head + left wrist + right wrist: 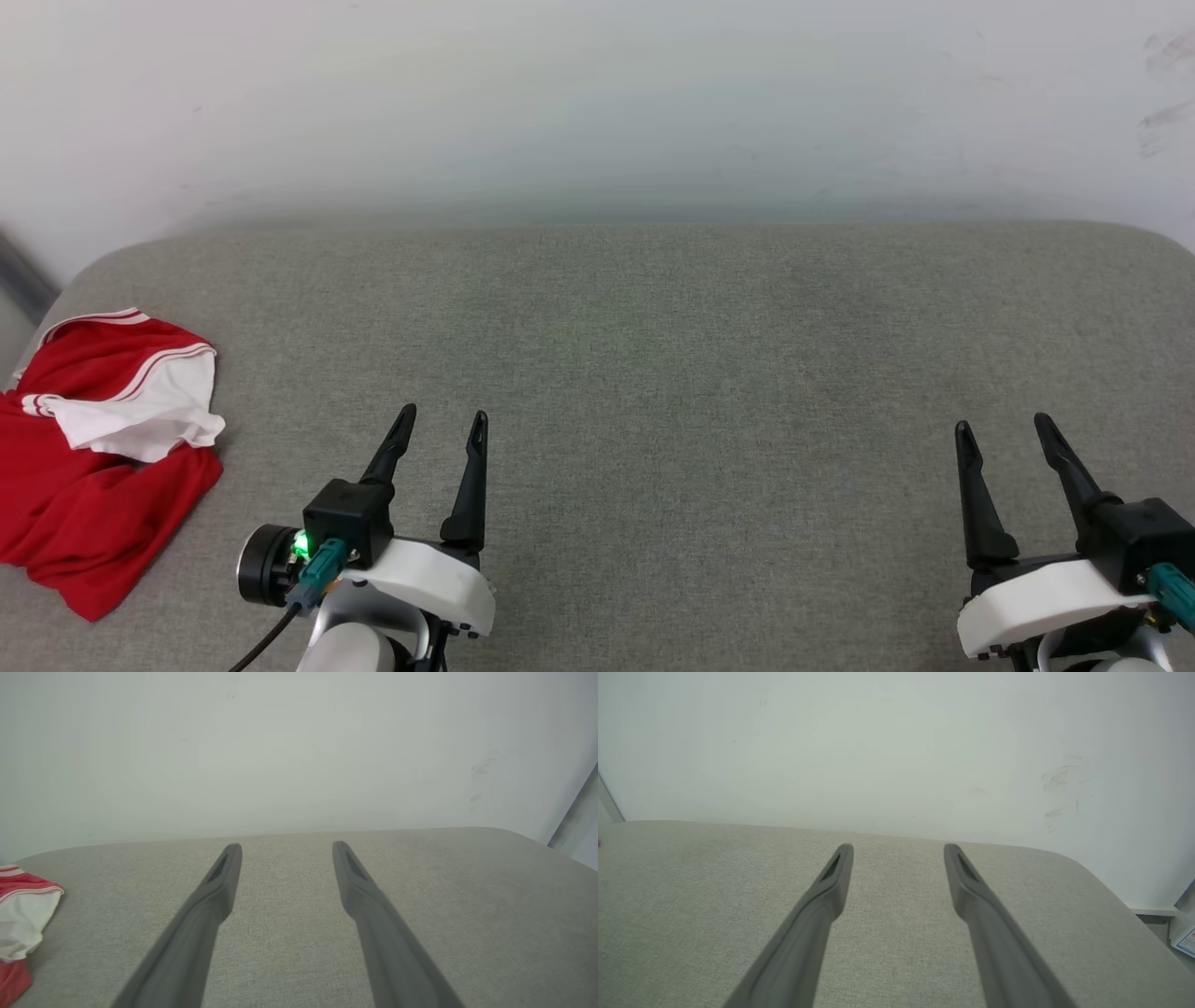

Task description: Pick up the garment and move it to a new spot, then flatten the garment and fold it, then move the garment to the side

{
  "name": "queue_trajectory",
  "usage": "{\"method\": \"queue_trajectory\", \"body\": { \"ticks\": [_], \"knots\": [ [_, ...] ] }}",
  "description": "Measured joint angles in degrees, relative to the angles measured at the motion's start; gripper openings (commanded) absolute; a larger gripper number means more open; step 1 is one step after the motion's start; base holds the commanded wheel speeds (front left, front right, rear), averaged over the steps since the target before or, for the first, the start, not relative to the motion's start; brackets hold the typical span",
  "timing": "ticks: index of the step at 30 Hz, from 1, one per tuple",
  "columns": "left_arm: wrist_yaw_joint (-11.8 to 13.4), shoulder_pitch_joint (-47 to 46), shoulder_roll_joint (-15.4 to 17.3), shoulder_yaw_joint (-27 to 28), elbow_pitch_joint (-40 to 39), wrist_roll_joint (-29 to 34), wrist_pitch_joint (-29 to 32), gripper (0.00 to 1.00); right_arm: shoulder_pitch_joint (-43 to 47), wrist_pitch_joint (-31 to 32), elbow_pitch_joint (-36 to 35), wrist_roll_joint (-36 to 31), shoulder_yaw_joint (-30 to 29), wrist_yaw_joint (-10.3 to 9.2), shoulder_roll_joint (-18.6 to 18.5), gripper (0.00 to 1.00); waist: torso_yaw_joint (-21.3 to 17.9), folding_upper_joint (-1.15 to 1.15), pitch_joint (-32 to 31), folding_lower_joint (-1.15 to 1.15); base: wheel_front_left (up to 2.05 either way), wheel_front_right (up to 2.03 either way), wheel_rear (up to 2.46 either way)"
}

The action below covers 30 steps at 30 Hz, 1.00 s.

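The garment (89, 509) lies crumpled — long axis near-to-far, white sleeve (154, 411) pointing right.

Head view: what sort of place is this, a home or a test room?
Probably a plain indoor test room, not certain: a grey fabric-covered surface with rounded corners stands against a bare, scuffed white wall, with a crumpled garment at its left end.

The grey fabric surface (709, 355) offers open room from its middle across to the right edge. A white wall (597, 103) closes the far edge. The crumpled garment (103, 448) lies heaped at the left edge, the one obstacle on it. A bare strip separates it from the left gripper (444, 412); the right gripper (1001, 422) hovers toward the right edge, well apart
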Motion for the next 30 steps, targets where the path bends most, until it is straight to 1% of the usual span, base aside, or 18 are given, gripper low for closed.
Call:
{"method": "queue_trajectory", "body": {
  "ticks": [11,21,26,30],
  "knots": [
    [-0.45,-0.51,-0.47,0.19,0.57,3.86,-1.09,1.00,-0.01,-1.02,-0.13,-3.57,-0.23,0.00,0.00,1.00,0.48,0.00,0.24,0.00,0.00,0.00,0.00],
    [-0.68,-0.60,-0.80,0.99,1.00,3.90,-1.23,1.00,-0.07,-1.25,0.51,-2.03,-0.54,0.00,-0.01,1.00,1.40,0.00,0.18,0.00,0.00,0.00,0.00],
    [-0.66,-0.92,-0.97,1.12,1.51,3.44,-1.24,1.00,-0.13,-1.13,0.57,-1.83,-0.14,0.00,-0.03,1.00,2.79,0.00,0.11,0.00,0.00,0.00,0.00],
    [-0.23,-1.29,-1.04,1.53,1.74,3.02,-1.24,1.00,-0.27,-0.89,0.09,-1.51,0.93,0.00,-0.03,1.00,4.97,0.00,0.06,0.00,0.00,0.00,0.00]
  ]
}}
